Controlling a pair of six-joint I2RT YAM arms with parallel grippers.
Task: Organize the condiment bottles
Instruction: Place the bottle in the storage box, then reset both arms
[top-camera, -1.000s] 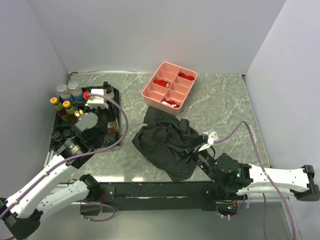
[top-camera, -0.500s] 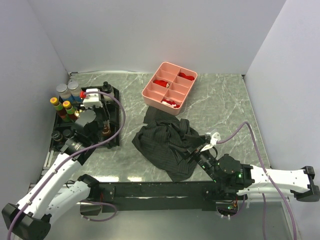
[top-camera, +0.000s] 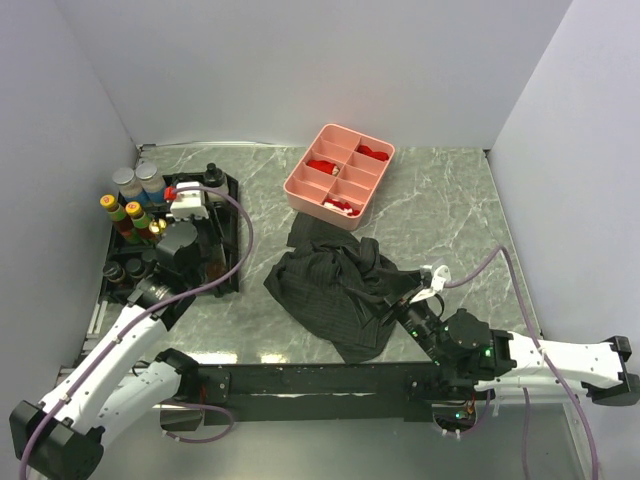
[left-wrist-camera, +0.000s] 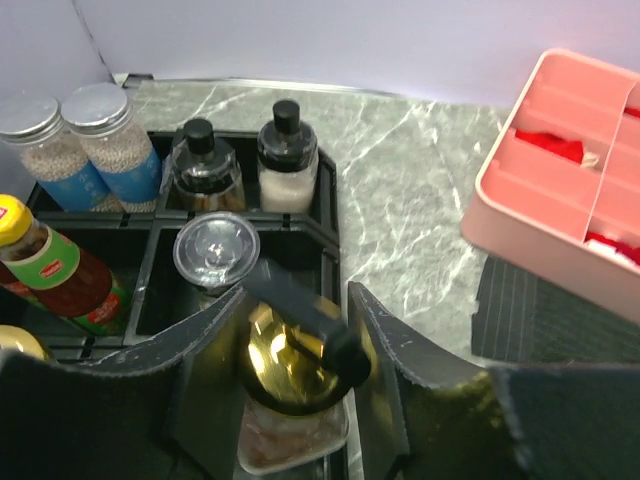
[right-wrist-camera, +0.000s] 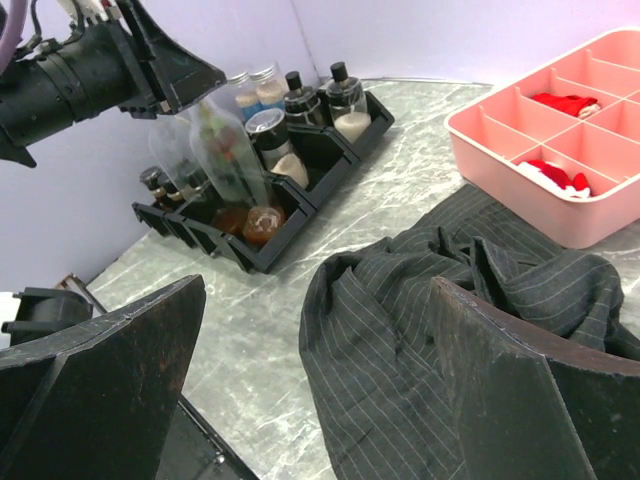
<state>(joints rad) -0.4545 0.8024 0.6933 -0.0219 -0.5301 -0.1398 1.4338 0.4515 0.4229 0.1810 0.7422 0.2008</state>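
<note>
Since a second ago the left pincer has swung further in over the black tray, bringing the gold-capped jar from the tray's right edge into a near-right compartment. The jar looks seated low in that slot, amber contents. The jaws flank the cap on both sides and look to be in contact; can't tell if they grip or are letting go. Judged: placement nearly done, release next.

The other condiment bottles are already in the tray:
- two grey-lid jars, back left
- two black-capped bottles, back row
- a yellow-capped sauce bottle, left
- a clear-lid jar, just beside the gold cap, so a tight neighbour when pulling out

A dark striped cloth is heaped mid-table, with the pink tray behind it. Neither blocks the slot. The right pincer is spread wide, empty, over the cloth, and has backed off slightly.
</note>
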